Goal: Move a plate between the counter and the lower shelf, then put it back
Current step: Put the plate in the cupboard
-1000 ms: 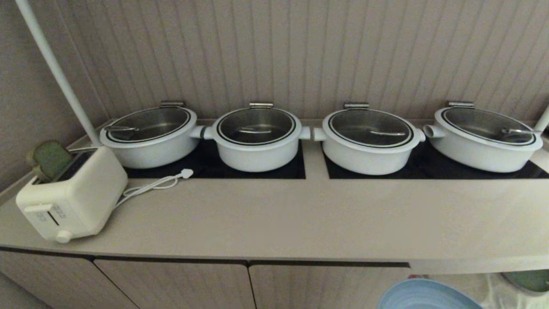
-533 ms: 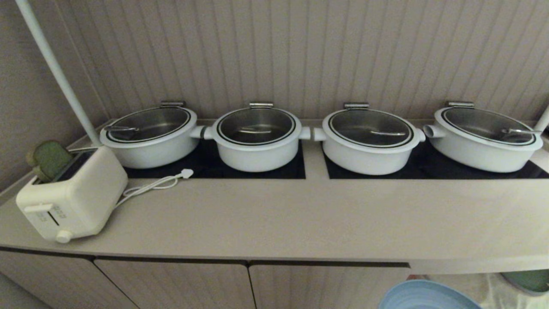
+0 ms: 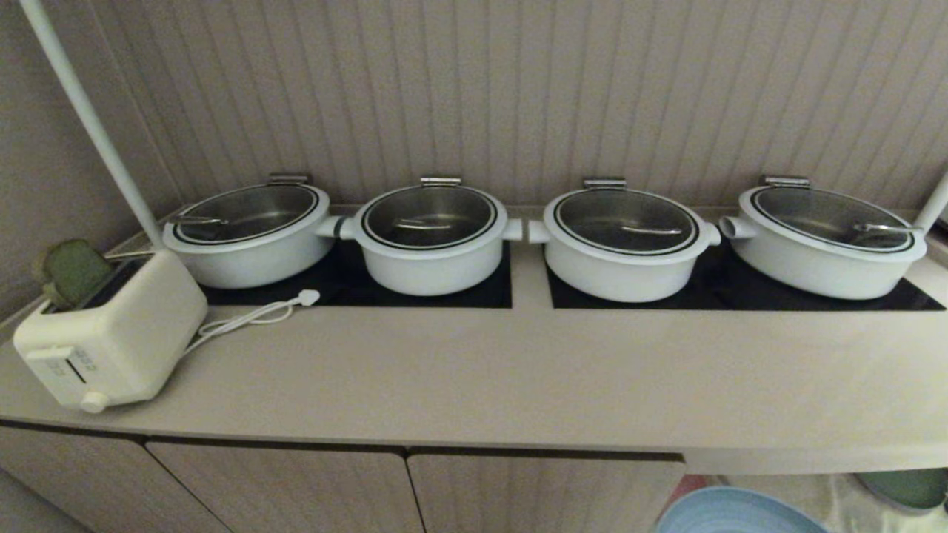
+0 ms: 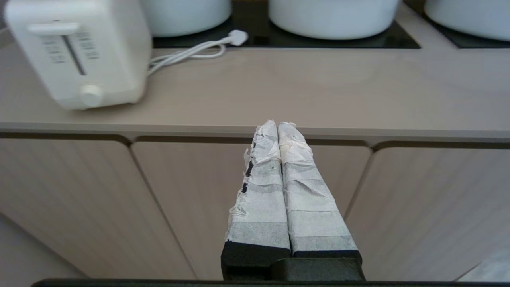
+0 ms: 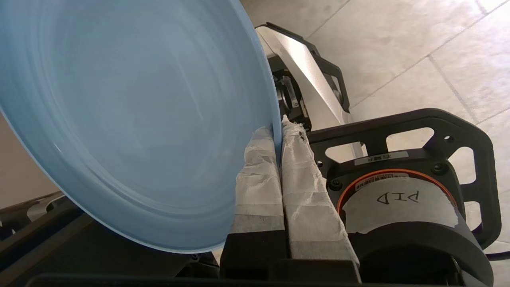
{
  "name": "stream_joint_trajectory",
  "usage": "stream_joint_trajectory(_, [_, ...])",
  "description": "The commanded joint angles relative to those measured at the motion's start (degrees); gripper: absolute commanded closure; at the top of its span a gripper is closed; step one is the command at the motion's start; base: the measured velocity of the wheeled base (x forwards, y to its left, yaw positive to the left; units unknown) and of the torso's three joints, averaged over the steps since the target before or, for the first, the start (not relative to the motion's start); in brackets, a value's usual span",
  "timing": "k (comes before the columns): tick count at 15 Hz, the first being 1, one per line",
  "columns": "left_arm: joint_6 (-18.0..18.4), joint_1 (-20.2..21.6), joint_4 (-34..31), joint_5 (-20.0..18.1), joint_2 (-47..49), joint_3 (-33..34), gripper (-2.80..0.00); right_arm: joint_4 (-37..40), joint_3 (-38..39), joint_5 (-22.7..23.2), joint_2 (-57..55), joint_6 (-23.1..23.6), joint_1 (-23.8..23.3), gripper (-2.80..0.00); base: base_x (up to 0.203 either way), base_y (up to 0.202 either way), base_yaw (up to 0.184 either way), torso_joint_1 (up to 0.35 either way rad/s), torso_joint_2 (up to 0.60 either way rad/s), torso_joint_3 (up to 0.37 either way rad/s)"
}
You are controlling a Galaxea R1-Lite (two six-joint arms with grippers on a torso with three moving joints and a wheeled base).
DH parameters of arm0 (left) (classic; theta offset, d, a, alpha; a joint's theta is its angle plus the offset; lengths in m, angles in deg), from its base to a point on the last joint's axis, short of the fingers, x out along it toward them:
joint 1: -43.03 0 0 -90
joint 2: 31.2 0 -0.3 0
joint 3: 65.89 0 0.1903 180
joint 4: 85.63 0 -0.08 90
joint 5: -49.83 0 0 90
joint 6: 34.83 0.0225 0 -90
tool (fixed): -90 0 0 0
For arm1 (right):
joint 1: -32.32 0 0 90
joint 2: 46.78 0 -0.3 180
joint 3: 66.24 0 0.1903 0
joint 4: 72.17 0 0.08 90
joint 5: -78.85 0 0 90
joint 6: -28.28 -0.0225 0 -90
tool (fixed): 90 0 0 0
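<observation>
The light-blue plate (image 5: 131, 119) fills much of the right wrist view, held roughly level. My right gripper (image 5: 277, 129) is shut on its rim, one taped finger on each face. In the head view only the plate's far edge (image 3: 729, 514) shows, at the bottom right, below the counter's (image 3: 474, 377) front edge and in front of the lower shelf (image 3: 800, 492) with its white liner; the right gripper itself is out of that view. My left gripper (image 4: 277, 125) is shut and empty, held before the closed cabinet doors just under the counter edge.
Several white lidded pots (image 3: 429, 240) stand on black hob panels (image 3: 355, 285) at the back of the counter. A white toaster (image 3: 104, 340) with a loose cord (image 3: 252, 318) sits at the left end. A green plate (image 3: 907, 488) lies in the shelf recess.
The whole head picture has shifted a little to the left, so the camera moved. The plate stays at the bottom right edge, still gripped.
</observation>
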Motion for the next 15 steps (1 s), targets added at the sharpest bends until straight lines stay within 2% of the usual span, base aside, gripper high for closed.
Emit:
stream_joint_trajectory(1, [-0.06, -0.01, 0.0, 0.04, -0.02, 0.0, 0.0, 0.06, 0.31, 0.08, -0.11, -0.19, 0.02, 0.0, -0.001, -0.199, 0.0, -0.002, 0.01, 0.007])
stream_joint_trajectory(15, [-0.06, -0.01, 0.07, 0.04, -0.02, 0.0, 0.0, -0.03, 0.78, 0.17, 0.27, -0.19, 0.02, 0.0, 0.0, -0.194, 0.001, 0.002, 0.0, 0.003])
